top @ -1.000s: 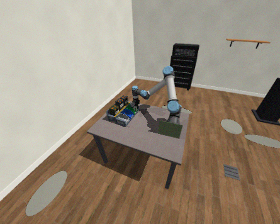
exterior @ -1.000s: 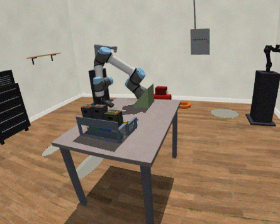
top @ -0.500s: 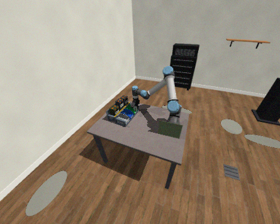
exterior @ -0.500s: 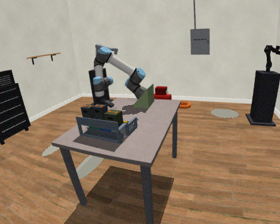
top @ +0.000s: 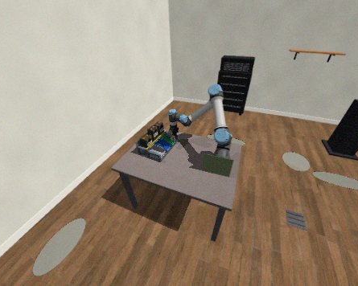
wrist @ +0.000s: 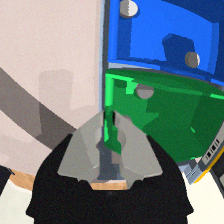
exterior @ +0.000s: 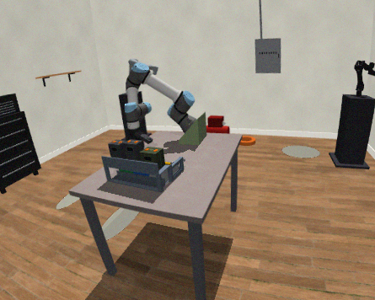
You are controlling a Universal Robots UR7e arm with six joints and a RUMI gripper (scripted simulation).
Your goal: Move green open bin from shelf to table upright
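Note:
The green open bin (top: 167,140) (wrist: 165,122) sits in the low grey-blue shelf (top: 140,149) (exterior: 132,165), beside the blue bin (top: 162,145) (wrist: 150,35). One round grey part (wrist: 145,91) shows inside the green bin; the fingers hide some of its interior. My gripper (top: 171,136) (exterior: 147,139) (wrist: 108,111) points down at the green bin's table-side edge. Its fingertips are close together, with the bin's thin green wall between them, so it appears shut on that wall. The bin is not seen lifted above the blue one.
Dark and olive boxes with orange tops (top: 146,140) (exterior: 152,155) stand in the shelf's wall-side row, behind a yellow strip (wrist: 204,174). A dark green panel (top: 217,165) (exterior: 196,131) stands on the table (top: 169,177) (exterior: 198,179) near the arm's base.

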